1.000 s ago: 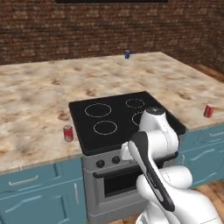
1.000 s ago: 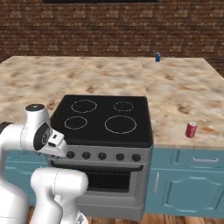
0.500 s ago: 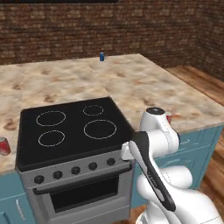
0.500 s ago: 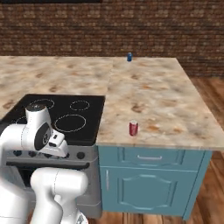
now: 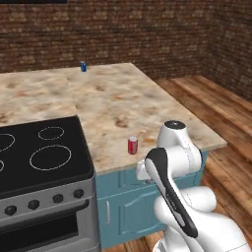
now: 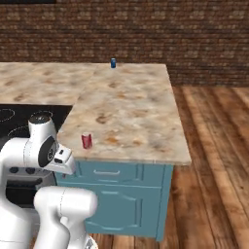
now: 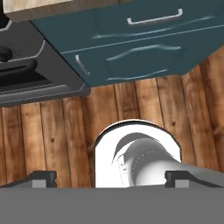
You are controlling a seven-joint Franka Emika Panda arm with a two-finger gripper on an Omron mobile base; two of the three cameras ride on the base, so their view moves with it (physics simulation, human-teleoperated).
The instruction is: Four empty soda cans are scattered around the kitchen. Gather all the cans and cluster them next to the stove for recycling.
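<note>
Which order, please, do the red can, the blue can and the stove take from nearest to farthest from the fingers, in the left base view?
1. red can, at the front edge of the counter.
2. stove, to the left.
3. blue can, at the far edge.

Speckled beige stone counter (image 5: 118, 106) ran over teal cabinets (image 6: 124, 194). A red soda can (image 5: 132, 145) stood upright near the counter's front edge, to the right of the black stove (image 5: 42, 152). A blue soda can (image 5: 83, 66) stood upright far back, well apart from the red one. Wood plank floor (image 6: 214, 160) lay beyond.
</note>
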